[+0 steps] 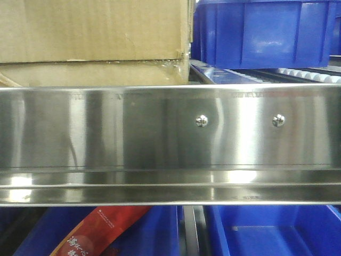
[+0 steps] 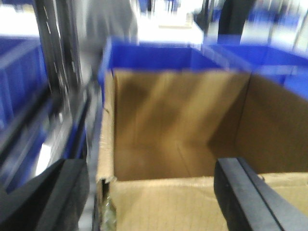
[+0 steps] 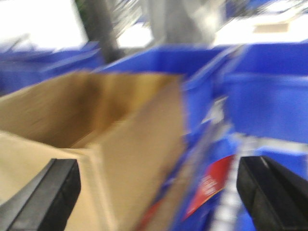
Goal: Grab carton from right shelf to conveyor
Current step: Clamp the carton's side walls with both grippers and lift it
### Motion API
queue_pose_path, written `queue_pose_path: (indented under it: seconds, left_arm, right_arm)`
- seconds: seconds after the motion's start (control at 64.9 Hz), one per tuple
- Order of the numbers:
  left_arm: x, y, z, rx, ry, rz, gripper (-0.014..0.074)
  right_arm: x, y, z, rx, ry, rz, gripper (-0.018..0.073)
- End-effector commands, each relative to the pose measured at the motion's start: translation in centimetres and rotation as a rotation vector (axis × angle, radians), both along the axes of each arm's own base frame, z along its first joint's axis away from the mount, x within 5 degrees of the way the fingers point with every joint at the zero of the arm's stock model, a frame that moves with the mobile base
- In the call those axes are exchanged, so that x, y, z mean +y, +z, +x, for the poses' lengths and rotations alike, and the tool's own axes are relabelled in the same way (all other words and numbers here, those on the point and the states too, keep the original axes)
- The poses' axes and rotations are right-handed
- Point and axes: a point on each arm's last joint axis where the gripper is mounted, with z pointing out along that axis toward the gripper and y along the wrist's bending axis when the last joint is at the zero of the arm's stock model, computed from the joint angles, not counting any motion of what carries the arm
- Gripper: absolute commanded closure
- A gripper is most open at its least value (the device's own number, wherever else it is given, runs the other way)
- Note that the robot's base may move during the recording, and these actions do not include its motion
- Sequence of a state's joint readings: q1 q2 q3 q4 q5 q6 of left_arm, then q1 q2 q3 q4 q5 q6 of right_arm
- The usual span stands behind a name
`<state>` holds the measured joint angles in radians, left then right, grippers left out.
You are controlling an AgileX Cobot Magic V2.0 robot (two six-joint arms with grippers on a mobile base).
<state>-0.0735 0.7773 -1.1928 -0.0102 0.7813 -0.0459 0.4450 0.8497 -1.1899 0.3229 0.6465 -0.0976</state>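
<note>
The open brown carton [image 1: 96, 37] stands on the shelf at the upper left of the front view, behind a steel rail [image 1: 170, 138]. In the left wrist view the carton [image 2: 178, 130] is open-topped and empty, right before my left gripper [image 2: 151, 197], which is open with its jaws standing wide on either side of the carton's left near corner. In the right wrist view the carton [image 3: 96, 134] fills the left, and my right gripper [image 3: 159, 192] is open over its right near corner. Both wrist views are blurred. The conveyor is not clearly in view.
Blue plastic bins [image 1: 266, 32] stand next to the carton on the right and behind it [image 2: 159, 55]. More blue bins [image 1: 277, 229] sit on the shelf below, one with a red packet [image 1: 101, 232], which also shows in the right wrist view [image 3: 211, 185]. White rollers [image 1: 311, 74] show at right.
</note>
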Motion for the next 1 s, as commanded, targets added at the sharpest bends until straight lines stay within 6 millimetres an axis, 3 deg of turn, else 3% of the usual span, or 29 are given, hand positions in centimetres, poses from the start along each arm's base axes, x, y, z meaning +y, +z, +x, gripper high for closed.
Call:
queue_pose_path:
  seconds: [0.0,0.139,0.308,0.524,0.663,0.833,0.987]
  left_arm:
    - [-0.3,0.9,1.8,0.104,-0.016,-0.003,0.0151]
    - [-0.7,2.1,5.7,0.231,-0.018,0.007,0.0151]
    - [0.2,3.1,9.0,0.292,0.037,0.019,0.0151]
    - [2.6,1.4,12.5,0.402,0.113,0.031,0.0151]
    - [2.8,0.3,14.3,0.432,0.115,0.030,0.0151]
    - [3.0,-1.0,16.2,0.461,0.114,0.029,0.0151]
    - [3.1,-2.0,17.7,0.478,0.114,0.029,0.0151]
  right_arm:
    - [1.9,1.2,2.1,0.077,0.053,-0.022,0.0001]
    - [4.2,2.7,5.5,0.196,0.074,-0.069,0.0001]
    - [6.0,3.3,8.6,0.341,-0.097,-0.246,0.0001]
    - [11.2,4.0,11.0,0.324,-0.090,-0.306,0.0001]
    - [12.6,3.0,13.5,0.346,-0.114,-0.309,0.0001]
    - [13.4,0.4,16.7,0.404,-0.155,-0.350,0.0001]
    - [14.4,-1.7,18.3,0.448,-0.161,-0.386,0.0001]
